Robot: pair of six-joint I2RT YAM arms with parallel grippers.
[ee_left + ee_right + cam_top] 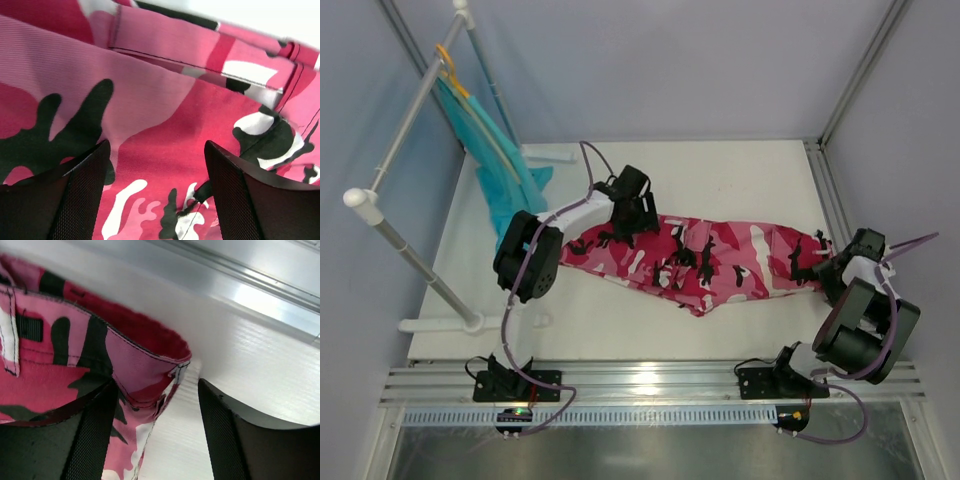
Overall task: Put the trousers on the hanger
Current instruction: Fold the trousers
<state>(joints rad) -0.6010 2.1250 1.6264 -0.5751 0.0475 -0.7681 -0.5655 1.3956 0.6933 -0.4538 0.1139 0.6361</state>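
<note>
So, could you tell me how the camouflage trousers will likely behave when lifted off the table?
Probably floppy: the trousers lie flat and creased on the table, and the cloth edge curls over by the right claw. Held at two ends, the middle would likely sag. The ribbed weave looks matte, so probably not slippery.

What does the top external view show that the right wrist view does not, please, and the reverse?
Only the top view shows the whole trousers spread across the table, the left gripper near one end, and a teal garment on a white rack. Only the right wrist view shows the cloth's edge and red inner side close up, by the open fingers of the right gripper. Both show the trousers, the table and the right gripper.
</note>
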